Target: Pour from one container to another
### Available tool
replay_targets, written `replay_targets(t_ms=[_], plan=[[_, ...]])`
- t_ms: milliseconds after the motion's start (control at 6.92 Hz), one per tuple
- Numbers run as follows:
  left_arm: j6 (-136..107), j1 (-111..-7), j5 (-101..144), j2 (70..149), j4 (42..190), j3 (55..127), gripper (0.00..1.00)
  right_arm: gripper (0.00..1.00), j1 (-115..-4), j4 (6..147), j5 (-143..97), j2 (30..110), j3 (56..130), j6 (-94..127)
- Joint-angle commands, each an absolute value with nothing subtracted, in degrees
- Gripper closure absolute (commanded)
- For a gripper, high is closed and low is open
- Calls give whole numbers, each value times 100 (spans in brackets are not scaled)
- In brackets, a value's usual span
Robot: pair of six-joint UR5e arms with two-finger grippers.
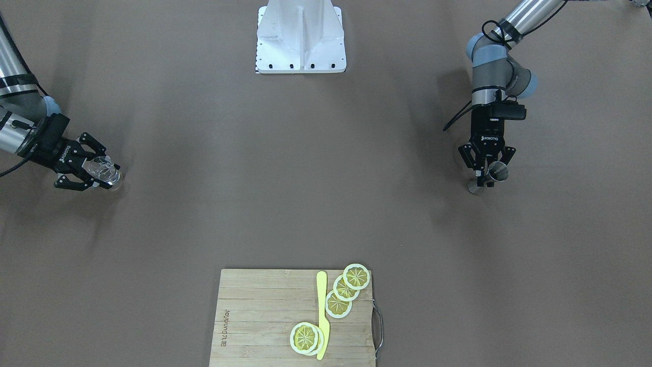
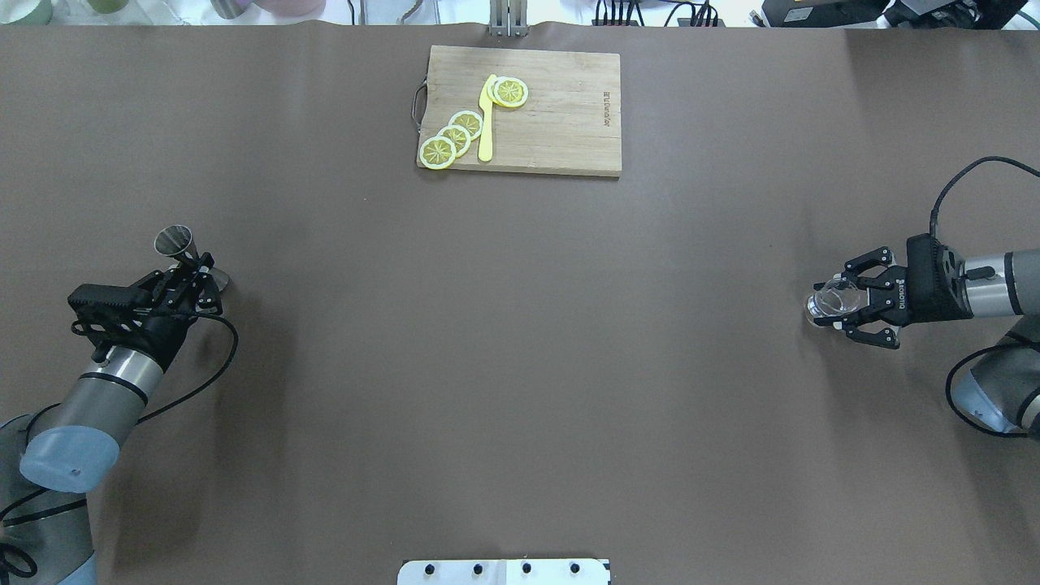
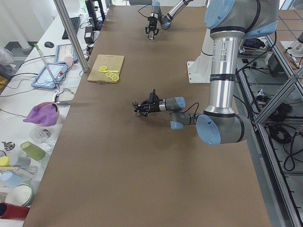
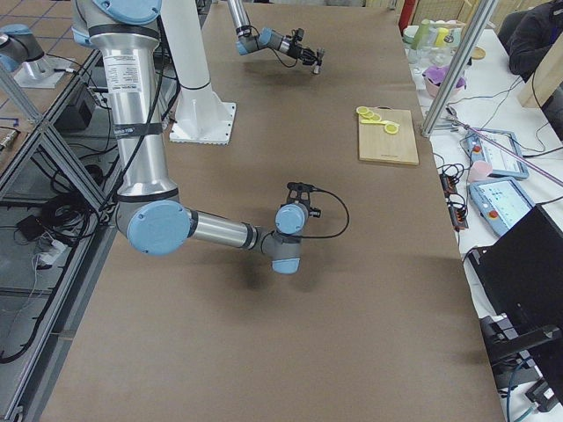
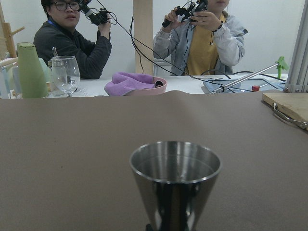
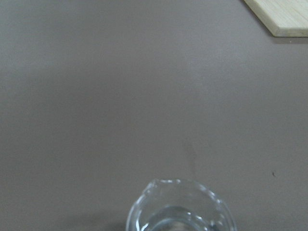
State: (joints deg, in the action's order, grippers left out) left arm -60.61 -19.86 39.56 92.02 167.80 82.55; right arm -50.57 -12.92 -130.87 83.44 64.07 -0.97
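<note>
A steel jigger (image 1: 496,172) is held above the brown table, and its open cup (image 5: 174,166) fills the lower middle of the left wrist view. My left gripper (image 1: 485,177) is shut on the jigger's narrow waist; from overhead that gripper (image 2: 201,275) sits at the table's left with the jigger (image 2: 174,240) rising from it. A clear glass (image 2: 835,301) with a little clear liquid sits at the right, low over the table. My right gripper (image 2: 825,305) is shut on it from the side. The glass rim (image 6: 179,207) shows at the right wrist view's bottom.
A wooden cutting board (image 2: 569,122) lies at the far middle with several lemon slices (image 2: 455,134) and a yellow knife (image 2: 486,122). The white robot base (image 1: 300,35) stands at the near middle. Two people (image 5: 72,38) sit behind a side bench with a wine glass (image 5: 65,74).
</note>
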Motion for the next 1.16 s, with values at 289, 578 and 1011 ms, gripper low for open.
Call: replay_targets(t_ms=[289, 578, 1011], plan=[[-6029, -1986, 3929, 9193, 16787, 8394, 100, 34, -5062, -1301, -13096, 8262, 6407, -88], [-6029, -1995, 3929, 9193, 16778, 8394, 94, 25, -5063, -1301, -13096, 8227, 6407, -88], [-6029, -1986, 3929, 9202, 16778, 8358, 87, 0, -5080, -1309, -13104, 8227, 6416, -79]])
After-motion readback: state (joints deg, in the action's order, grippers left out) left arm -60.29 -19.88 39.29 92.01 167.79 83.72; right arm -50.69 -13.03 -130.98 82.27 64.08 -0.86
